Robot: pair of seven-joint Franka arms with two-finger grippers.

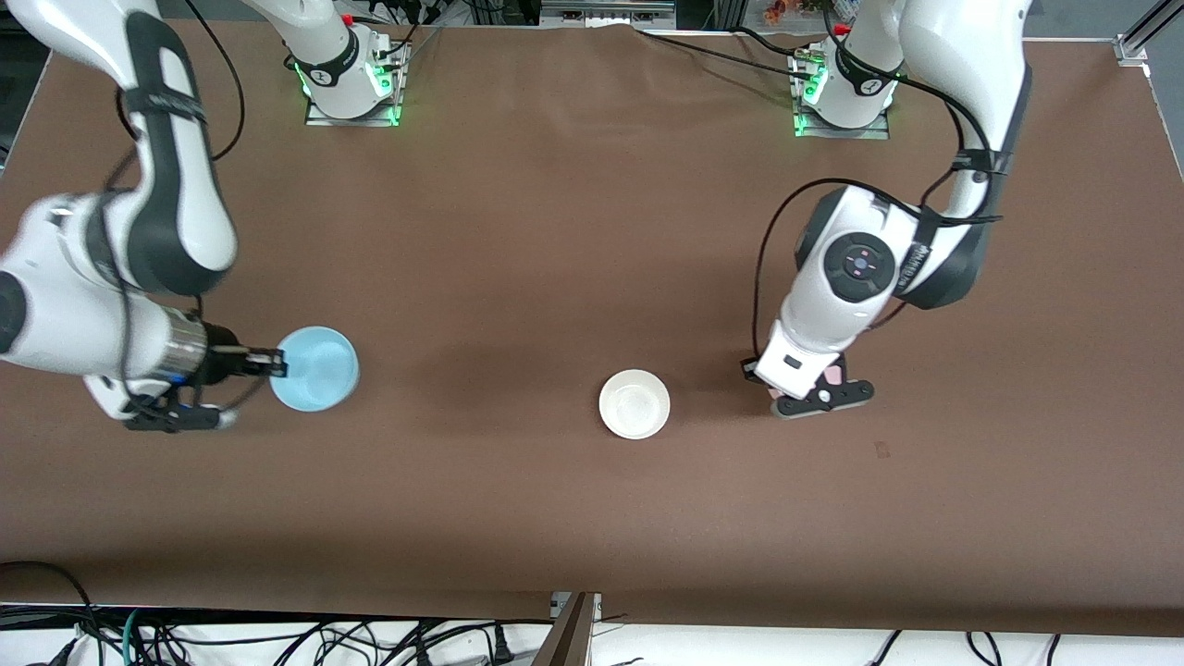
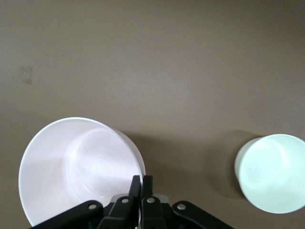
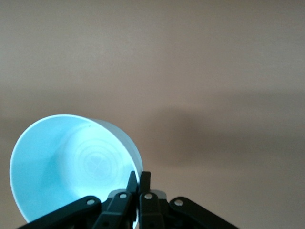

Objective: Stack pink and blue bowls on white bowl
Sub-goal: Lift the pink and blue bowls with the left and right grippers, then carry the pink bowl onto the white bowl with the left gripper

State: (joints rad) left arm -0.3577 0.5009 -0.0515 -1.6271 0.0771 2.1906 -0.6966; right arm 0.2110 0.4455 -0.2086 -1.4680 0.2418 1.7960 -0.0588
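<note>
The white bowl (image 1: 635, 403) stands upright on the brown table near its middle; it also shows in the left wrist view (image 2: 274, 171). My right gripper (image 1: 276, 363) is shut on the rim of the light blue bowl (image 1: 316, 368), toward the right arm's end of the table. In the right wrist view the fingers (image 3: 138, 183) pinch the blue bowl's wall (image 3: 66, 167). My left gripper (image 1: 828, 384) is shut on the pink bowl's rim beside the white bowl. Only a sliver of the pink bowl (image 1: 835, 376) shows under the hand. The left wrist view shows the pink bowl (image 2: 76, 164) open side up.
Both arm bases (image 1: 351, 88) (image 1: 842, 102) stand along the table's edge farthest from the front camera. A small dark mark (image 1: 881, 450) lies on the cloth near the left gripper. Cables (image 1: 277, 638) hang below the table's front edge.
</note>
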